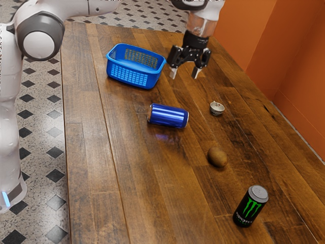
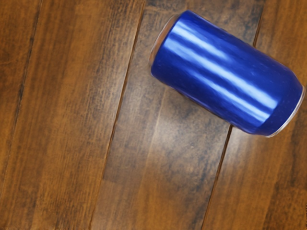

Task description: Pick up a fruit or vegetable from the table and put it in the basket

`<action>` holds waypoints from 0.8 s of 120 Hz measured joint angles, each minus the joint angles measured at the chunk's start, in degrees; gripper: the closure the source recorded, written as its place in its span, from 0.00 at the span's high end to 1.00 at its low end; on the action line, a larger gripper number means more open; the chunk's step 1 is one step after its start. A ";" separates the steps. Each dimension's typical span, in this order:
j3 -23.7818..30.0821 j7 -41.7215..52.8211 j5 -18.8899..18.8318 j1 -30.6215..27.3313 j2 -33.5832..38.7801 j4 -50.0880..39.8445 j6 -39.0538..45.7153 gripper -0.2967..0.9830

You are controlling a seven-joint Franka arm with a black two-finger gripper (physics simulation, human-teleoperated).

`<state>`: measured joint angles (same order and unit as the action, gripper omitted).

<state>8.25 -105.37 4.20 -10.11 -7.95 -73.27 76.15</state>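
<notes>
Wooden table [image 1: 86, 178] beneath our spread gripper [image 1: 185, 74], kiwi [image 1: 217, 157] out on the boards

We have the table spread out below the hand, its dark brown planks running well past it. Our pale arm [image 1: 43, 23] comes in from the exterior view's left and carries the gripper clear above the wood, tips down. The blue basket [image 1: 134, 77] sits upright near the hand, off toward the exterior view's left, with slotted walls. Our two fingers stand wide apart, with bare air between them; we have hold of nothing.

Of the two cans, the blue can [image 1: 168, 116] is the closer to the hand. It lies on its side, lower in the exterior view than our fingertips, and our wrist view catches it close up, bright streaks of light along its body. The black can [image 1: 251, 206], with its green claw mark and silver top, stands upright, farthest from the hand among the loose things.

The brown kiwi, or something much like one, rests on the table well apart from our hand, roughly between it and the black can. It is outside the basket and touches neither can. Smallest is a pale little cup [image 1: 217, 109], upright, nearer the hand than the kiwi is and toward the exterior view's right from it.
</notes>
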 joint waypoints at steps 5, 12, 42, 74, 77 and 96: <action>0.00 -1.96 -0.02 -0.21 -0.22 -0.03 0.07 0.77; 0.07 -4.45 0.01 -0.16 -0.35 -0.02 0.15 0.77; 1.88 -12.43 -0.03 1.15 -2.77 1.89 1.59 0.77; 3.33 -17.22 -0.16 6.95 -20.86 11.98 10.99 0.77; 3.82 -17.51 -0.17 6.99 -21.87 12.14 11.96 0.77; 5.40 -18.99 -0.20 8.32 -25.32 11.74 17.90 0.77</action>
<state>13.65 -124.36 4.00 -1.79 -33.27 -61.53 94.05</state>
